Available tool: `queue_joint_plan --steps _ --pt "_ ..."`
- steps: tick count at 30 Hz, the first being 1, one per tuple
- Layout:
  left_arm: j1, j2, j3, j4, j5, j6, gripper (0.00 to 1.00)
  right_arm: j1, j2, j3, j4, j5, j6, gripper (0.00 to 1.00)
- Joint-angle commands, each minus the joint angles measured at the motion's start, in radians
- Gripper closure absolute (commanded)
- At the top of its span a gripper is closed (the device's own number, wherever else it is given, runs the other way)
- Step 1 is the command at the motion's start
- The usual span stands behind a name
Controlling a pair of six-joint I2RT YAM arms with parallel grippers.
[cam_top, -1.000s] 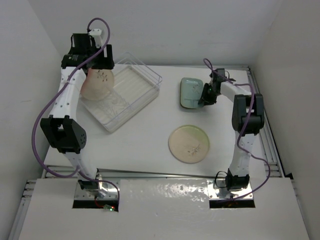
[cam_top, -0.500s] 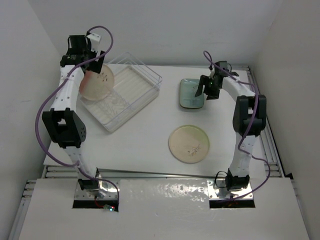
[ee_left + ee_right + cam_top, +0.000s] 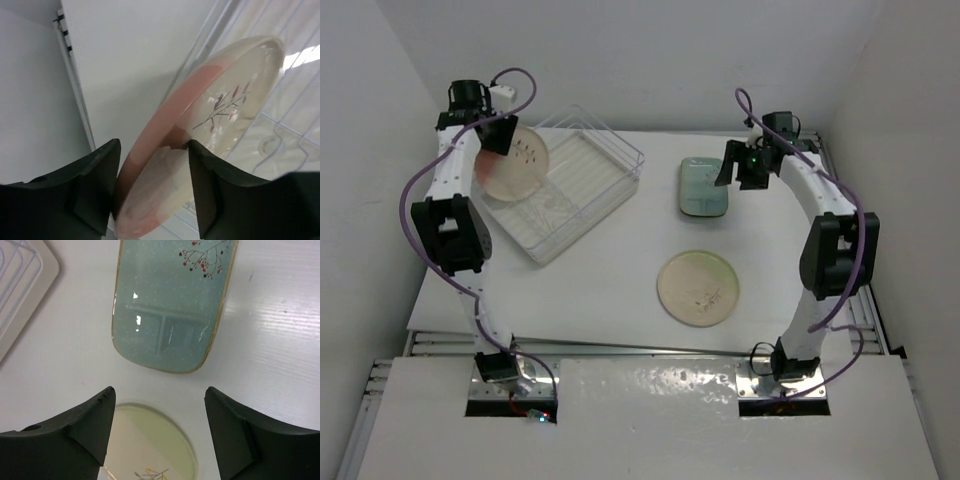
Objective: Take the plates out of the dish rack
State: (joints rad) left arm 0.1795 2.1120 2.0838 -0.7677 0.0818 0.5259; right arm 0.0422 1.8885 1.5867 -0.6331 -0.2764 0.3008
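Note:
My left gripper (image 3: 492, 140) is closing on the rim of the pink-and-cream plate (image 3: 515, 165), which leans in the left end of the clear dish rack (image 3: 582, 185). In the left wrist view the plate (image 3: 200, 135) sits on edge between my fingers (image 3: 95, 185), sprig marks showing. My right gripper (image 3: 740, 172) is open and empty, raised above the right side of the pale blue-green plate (image 3: 703, 185). That plate (image 3: 172, 305) lies flat on the table. The yellow-green-and-cream plate (image 3: 697, 288) lies flat at centre front, also in the right wrist view (image 3: 145, 445).
The rack's ribbed whitish base (image 3: 575, 175) holds no other plates that I can see. Its corner shows in the right wrist view (image 3: 20, 285). White walls close in left, back and right. A metal rail (image 3: 855, 270) runs along the table's right edge.
My left gripper has come down to the pink plate in the rack. My right gripper has risen away from the blue-green plate, which stays on the table.

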Motion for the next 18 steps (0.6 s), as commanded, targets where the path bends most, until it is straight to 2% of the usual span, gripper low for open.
queue_joint_plan --steps 1,4,5,6,8,15,18 --pt "0.031 0.02 0.088 -0.063 0.22 -0.029 0.51 0.004 -0.071 -0.036 0.007 -0.029 -0.031 0.29" --pt "0.064 0.029 0.151 -0.137 0.349 -0.053 0.7 0.004 -0.098 -0.047 -0.004 -0.04 -0.038 0.29" --pt "0.066 0.022 0.145 -0.137 0.357 -0.056 0.78 0.004 -0.103 -0.053 -0.004 -0.037 -0.042 0.29" --pt "0.067 0.014 0.134 -0.139 0.355 -0.056 0.91 0.004 -0.109 -0.056 -0.004 -0.03 -0.046 0.28" --pt "0.067 -0.015 0.102 -0.137 0.342 -0.04 1.0 0.004 -0.123 -0.07 -0.001 -0.021 -0.049 0.28" --pt "0.066 -0.113 0.081 -0.113 0.365 -0.003 1.0 0.004 -0.135 -0.085 0.007 -0.026 -0.037 0.28" --pt "0.064 -0.179 0.056 -0.029 0.336 -0.03 1.0 0.004 -0.143 -0.083 0.013 -0.038 -0.025 0.28"
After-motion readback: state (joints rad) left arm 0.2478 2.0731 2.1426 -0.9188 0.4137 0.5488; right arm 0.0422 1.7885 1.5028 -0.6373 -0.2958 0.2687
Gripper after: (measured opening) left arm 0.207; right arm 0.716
